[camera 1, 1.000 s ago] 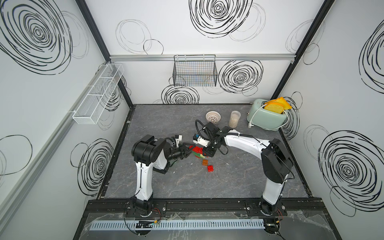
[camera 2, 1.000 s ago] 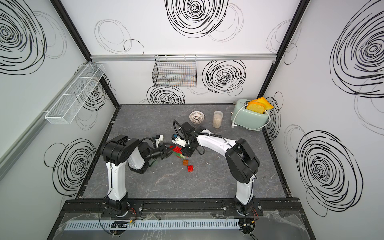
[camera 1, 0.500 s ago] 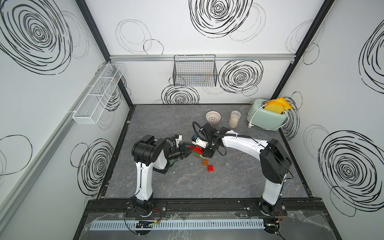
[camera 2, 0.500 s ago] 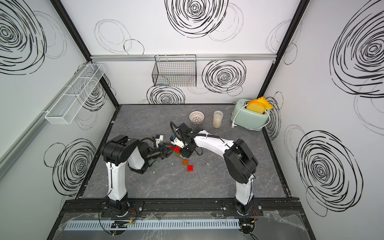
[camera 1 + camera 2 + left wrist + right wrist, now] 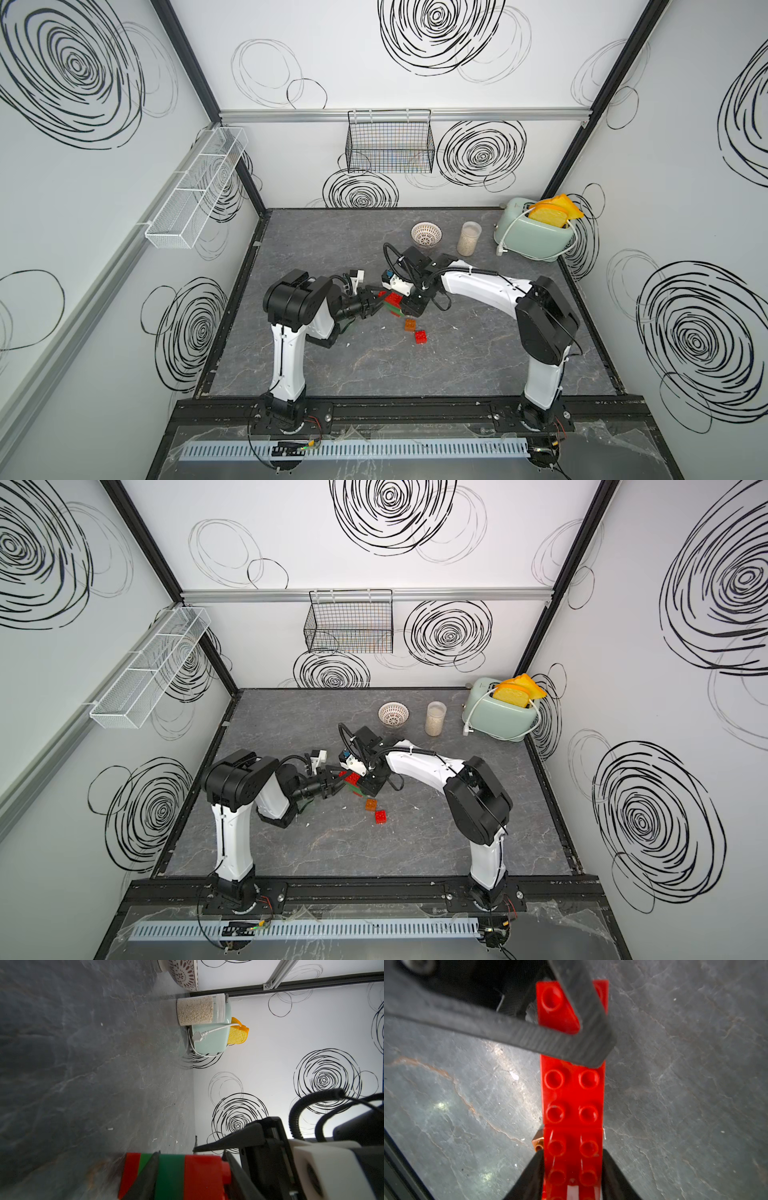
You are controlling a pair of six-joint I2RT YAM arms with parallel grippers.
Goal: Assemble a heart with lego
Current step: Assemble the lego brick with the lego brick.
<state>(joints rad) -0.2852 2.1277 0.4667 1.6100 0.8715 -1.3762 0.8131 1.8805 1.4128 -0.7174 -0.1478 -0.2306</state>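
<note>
The heart (image 5: 390,300) is a partial stack of red and green lego layers, held just above the table in both top views. My left gripper (image 5: 372,306) is shut on it from the left; in the left wrist view its jaws (image 5: 192,1155) clamp the stack (image 5: 172,1176) top and bottom. My right gripper (image 5: 572,1151) reaches down from the right, its fingers flush against both sides of the red top brick (image 5: 572,1093); whether they squeeze it does not show. A loose orange brick (image 5: 410,325) and a loose red brick (image 5: 420,336) lie just in front.
A patterned bowl (image 5: 426,236), a jar of grains (image 5: 469,243) and a mint toaster with toast (image 5: 534,235) stand at the back right. A black wire basket (image 5: 390,145) hangs on the back wall and a white mesh basket (image 5: 195,191) on the left wall.
The right wrist has shifted a little over the stack, and its fingers now stand apart at the red brick's sides. The left arm and the loose bricks have not moved.
</note>
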